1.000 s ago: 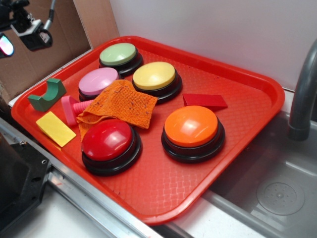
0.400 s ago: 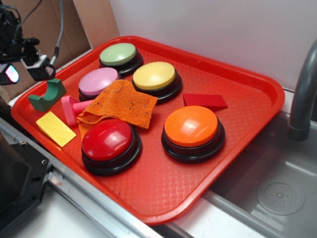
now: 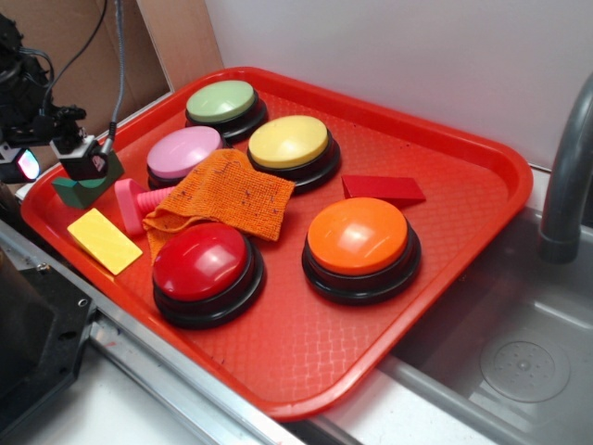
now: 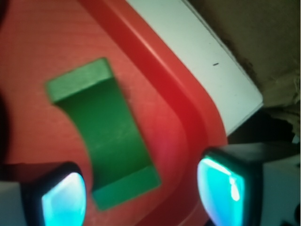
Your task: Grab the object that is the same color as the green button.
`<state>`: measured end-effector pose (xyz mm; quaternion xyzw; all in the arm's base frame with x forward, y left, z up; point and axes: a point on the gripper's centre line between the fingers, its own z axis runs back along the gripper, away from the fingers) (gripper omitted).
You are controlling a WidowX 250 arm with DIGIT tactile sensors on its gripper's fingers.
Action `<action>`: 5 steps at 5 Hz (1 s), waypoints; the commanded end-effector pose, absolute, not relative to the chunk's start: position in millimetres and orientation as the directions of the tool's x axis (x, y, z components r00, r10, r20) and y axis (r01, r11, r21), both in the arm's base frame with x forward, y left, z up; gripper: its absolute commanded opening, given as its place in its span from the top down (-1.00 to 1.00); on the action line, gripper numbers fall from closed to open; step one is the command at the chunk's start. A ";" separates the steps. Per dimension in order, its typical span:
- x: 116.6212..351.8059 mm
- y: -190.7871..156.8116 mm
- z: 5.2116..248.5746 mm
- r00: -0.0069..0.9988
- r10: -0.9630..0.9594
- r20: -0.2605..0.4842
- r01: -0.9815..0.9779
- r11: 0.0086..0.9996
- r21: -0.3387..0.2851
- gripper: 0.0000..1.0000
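While jaws gape, one green block [image 4: 104, 141], five buttons.

Gripper [image 3: 57, 159] descended over green block [image 4: 104, 134]

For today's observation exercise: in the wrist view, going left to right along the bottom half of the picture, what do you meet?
Left glowing fingertip pad → dark green notched block → raised rim of the red tray → right glowing fingertip pad. The block lies between the two pads of the tool, touching neither.
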<state>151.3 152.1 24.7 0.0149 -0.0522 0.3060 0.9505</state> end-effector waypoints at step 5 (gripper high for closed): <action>170.7 127.7 -2.7 0.852 0.517 0.076 -0.518 0.855 -0.007 -0.44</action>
